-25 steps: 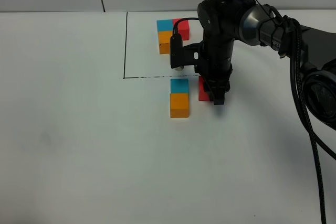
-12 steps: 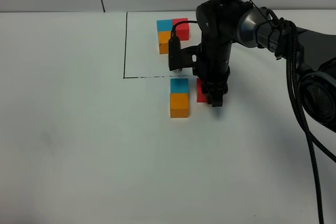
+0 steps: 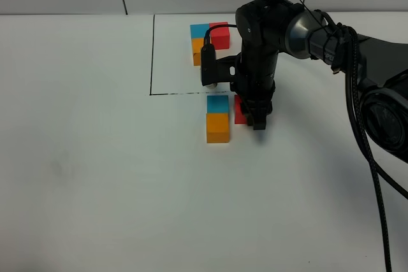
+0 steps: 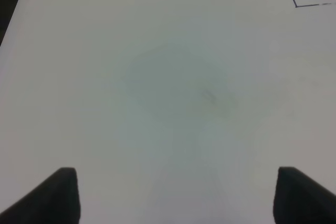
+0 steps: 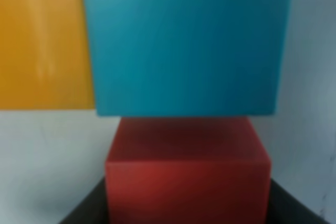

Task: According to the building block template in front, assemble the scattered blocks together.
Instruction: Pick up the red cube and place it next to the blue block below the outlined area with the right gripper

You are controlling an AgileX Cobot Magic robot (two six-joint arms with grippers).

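1. White tabletop [image 3: 95,176] fills the overhead view, with a thin black outline [image 3: 153,55] drawn on its far half and a pale grey wall behind.
2. Just outside the outline's near edge lie the scattered blocks: a teal-blue cube [image 3: 218,104] touching an orange cube [image 3: 217,127] on its near side, and a red cube [image 3: 240,109] close beside the teal one.
3. The right wrist view shows the red cube [image 5: 187,174] just short of the teal-blue cube [image 5: 184,43], the orange cube [image 5: 42,40] alongside.
4. The right gripper [image 3: 257,121] points straight down, its fingers clenched together and pressed against the red cube's outer side.
5. Compared with a second ago, the red cube and the right gripper sit further left, nearer the teal cube.
6. Inside the outline stands the building block template [image 3: 208,41], an L of blue, red and orange.
7. The left gripper [image 4: 176,195] hangs over bare tabletop, fingers [image 4: 60,192] spread wide, holding nothing.
8. No readable writing shows.
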